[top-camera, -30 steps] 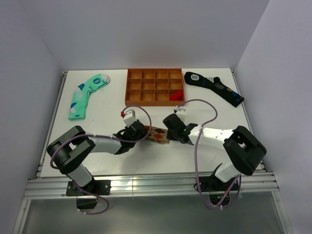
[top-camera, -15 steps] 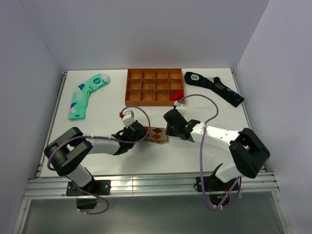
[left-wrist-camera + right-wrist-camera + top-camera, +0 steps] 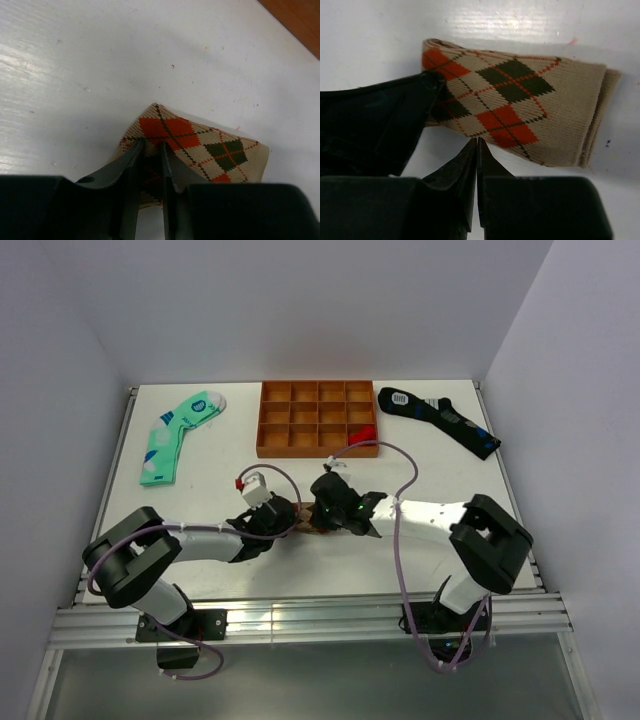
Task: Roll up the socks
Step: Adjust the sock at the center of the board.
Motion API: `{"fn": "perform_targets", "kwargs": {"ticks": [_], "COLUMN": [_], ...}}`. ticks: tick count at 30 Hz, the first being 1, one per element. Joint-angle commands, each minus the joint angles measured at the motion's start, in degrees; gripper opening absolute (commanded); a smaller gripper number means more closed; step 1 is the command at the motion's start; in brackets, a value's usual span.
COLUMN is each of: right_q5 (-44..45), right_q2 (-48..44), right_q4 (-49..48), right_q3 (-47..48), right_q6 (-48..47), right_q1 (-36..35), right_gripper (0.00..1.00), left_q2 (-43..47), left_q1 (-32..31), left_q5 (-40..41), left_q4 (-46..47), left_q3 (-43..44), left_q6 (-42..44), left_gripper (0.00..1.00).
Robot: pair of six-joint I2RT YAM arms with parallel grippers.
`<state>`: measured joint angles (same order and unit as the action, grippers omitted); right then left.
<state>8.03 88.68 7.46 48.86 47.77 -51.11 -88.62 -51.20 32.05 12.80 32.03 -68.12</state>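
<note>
The sock [image 3: 520, 105] is tan argyle knit with orange-red and dark diamonds, folded into a short flat bundle on the white table. My left gripper [image 3: 150, 150] is shut on its one end, with fabric pinched between the jaws. In the right wrist view my right gripper [image 3: 477, 142] is shut, its tips against the bundle's near edge with no fabric between them. From above, the left gripper [image 3: 290, 520] and right gripper [image 3: 322, 514] meet over the sock [image 3: 310, 527], which is mostly hidden.
An orange compartment tray [image 3: 262, 422] stands at the back centre with a red item [image 3: 363, 435] in one cell. A mint-green sock [image 3: 178, 435] lies back left and a black sock [image 3: 440, 418] back right. The tray's corner [image 3: 300, 20] shows in the left wrist view.
My right gripper lifted off the sock's right end, then swung left towards the left gripper, still shut. It now covers most of the sock from above. The left gripper kept its hold.
</note>
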Motion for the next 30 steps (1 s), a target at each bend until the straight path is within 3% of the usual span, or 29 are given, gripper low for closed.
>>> {"fn": "perform_targets", "kwargs": {"ticks": [1,16,30], "right_q5": [-0.31,4.44,5.94], "right_q2": [2.28,2.46,7.64], "right_q4": [-3.68,-3.51,4.04], "right_q3": [-0.60,-8.52,4.05], "right_q6": [3.03,2.68,-4.97], "right_q1": [-0.39,5.14,8.31], "right_gripper": [0.09,0.04,0.03], "left_q2": [0.02,5.38,7.41], "left_q1": [-0.48,-1.44,-9.00], "left_q5": [0.64,-0.06,2.57], "left_q4": [-9.63,-8.23,-12.00], "left_q3": [-2.41,-9.35,-10.85], "left_q6": [-2.46,-6.94,-15.99], "left_gripper": [0.27,0.26,0.28]}}
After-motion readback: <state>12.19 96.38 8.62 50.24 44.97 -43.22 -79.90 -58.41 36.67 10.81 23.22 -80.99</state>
